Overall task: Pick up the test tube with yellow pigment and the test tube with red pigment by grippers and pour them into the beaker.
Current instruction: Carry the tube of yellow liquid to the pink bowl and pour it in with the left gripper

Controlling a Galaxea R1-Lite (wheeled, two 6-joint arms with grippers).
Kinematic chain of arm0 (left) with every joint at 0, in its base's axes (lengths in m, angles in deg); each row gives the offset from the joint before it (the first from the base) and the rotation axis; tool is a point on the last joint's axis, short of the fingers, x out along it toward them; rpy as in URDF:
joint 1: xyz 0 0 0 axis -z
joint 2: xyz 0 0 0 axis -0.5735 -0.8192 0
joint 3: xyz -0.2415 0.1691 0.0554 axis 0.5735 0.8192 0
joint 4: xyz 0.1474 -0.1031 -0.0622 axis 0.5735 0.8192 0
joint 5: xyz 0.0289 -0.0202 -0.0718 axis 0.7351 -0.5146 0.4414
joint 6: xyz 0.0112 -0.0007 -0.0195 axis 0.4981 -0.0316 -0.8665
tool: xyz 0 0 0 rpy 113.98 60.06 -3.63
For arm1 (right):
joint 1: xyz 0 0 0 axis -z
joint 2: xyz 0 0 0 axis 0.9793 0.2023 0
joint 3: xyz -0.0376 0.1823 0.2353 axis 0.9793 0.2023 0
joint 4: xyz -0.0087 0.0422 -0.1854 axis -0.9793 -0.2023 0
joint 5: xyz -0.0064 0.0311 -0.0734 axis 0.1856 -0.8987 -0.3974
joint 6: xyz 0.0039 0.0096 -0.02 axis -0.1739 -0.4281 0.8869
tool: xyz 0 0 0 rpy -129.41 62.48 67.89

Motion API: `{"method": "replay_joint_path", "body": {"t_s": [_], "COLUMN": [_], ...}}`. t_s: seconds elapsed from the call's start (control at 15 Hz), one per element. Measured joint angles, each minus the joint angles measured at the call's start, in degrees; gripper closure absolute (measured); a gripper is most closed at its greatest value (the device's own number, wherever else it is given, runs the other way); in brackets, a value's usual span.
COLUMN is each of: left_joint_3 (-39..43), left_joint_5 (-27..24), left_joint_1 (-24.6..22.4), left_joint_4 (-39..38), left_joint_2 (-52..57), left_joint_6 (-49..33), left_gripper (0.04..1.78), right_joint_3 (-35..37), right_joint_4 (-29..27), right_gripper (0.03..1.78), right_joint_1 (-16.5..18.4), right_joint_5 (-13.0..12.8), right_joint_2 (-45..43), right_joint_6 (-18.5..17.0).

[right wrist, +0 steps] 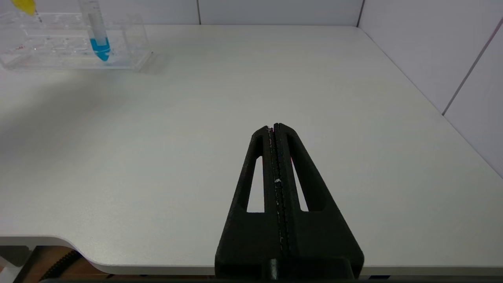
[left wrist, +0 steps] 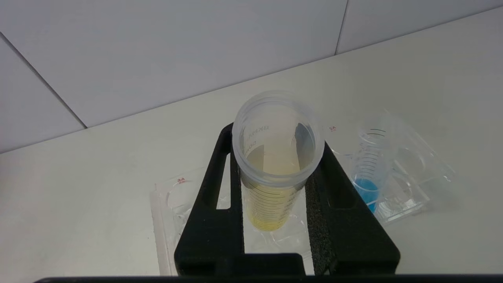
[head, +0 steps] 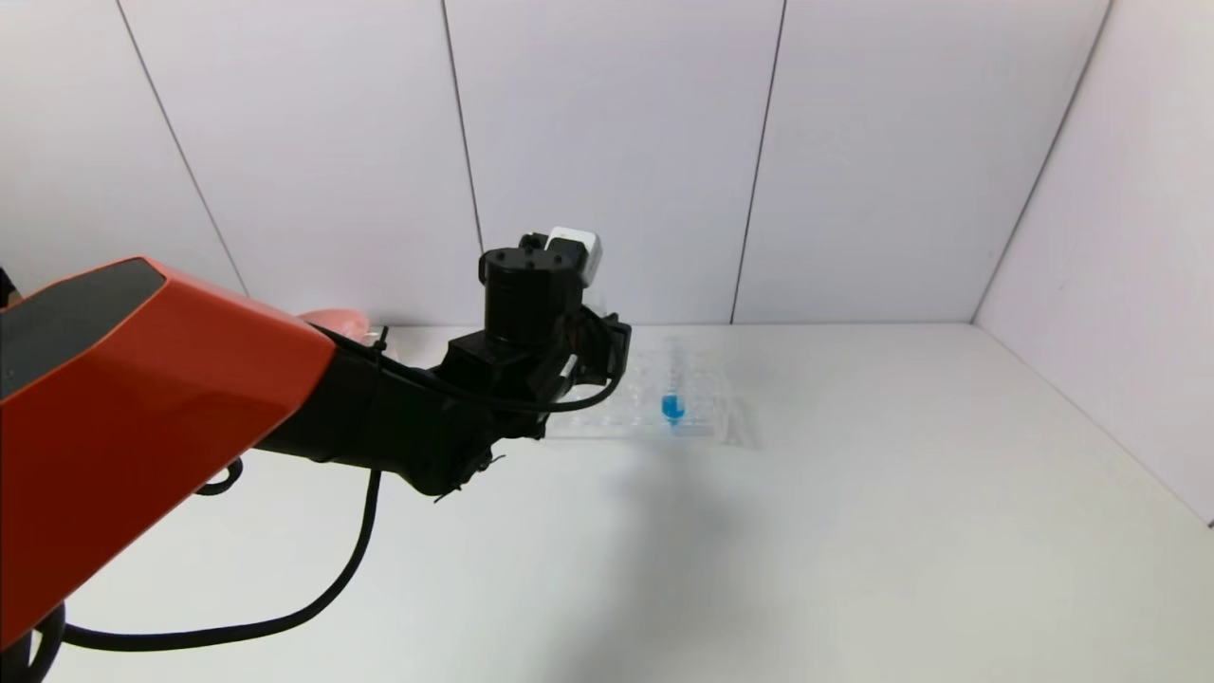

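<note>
My left gripper (left wrist: 276, 138) is shut on the test tube with yellow pigment (left wrist: 271, 204). It holds the tube upright just below its open rim, with the tube's yellow bottom above the clear rack (left wrist: 167, 212). The tube's yellow tip (right wrist: 24, 6) also shows at the edge of the right wrist view. In the head view my left arm (head: 455, 417) hides the tube and the fingers. The test tube with red pigment and the beaker are out of view. My right gripper (right wrist: 274, 127) is shut on nothing and hovers low near the table's front edge.
A tube with blue liquid (head: 672, 406) stands in the clear rack (head: 721, 422) near the back wall. A pink bowl (head: 337, 321) peeks out behind my left arm. The white table (head: 854, 531) meets walls at the back and right.
</note>
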Motion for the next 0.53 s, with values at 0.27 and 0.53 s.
{"method": "replay_joint_path", "body": {"t_s": [0.27,0.53], "left_joint_3": [0.0,0.0], "left_joint_5": [-0.3,-0.5], "left_joint_1": [0.0,-0.1], "left_joint_4": [3.6,8.7], "left_joint_2": [3.5,8.2], "left_joint_6": [-0.2,-0.2], "left_gripper": [1.36,1.36], "right_joint_3": [0.0,0.0], "right_joint_4": [0.0,0.0], "right_gripper": [1.7,1.7], "right_joint_1": [0.0,0.0], "right_joint_5": [0.0,0.0], "right_joint_2": [0.0,0.0], "right_joint_6": [0.0,0.0]}}
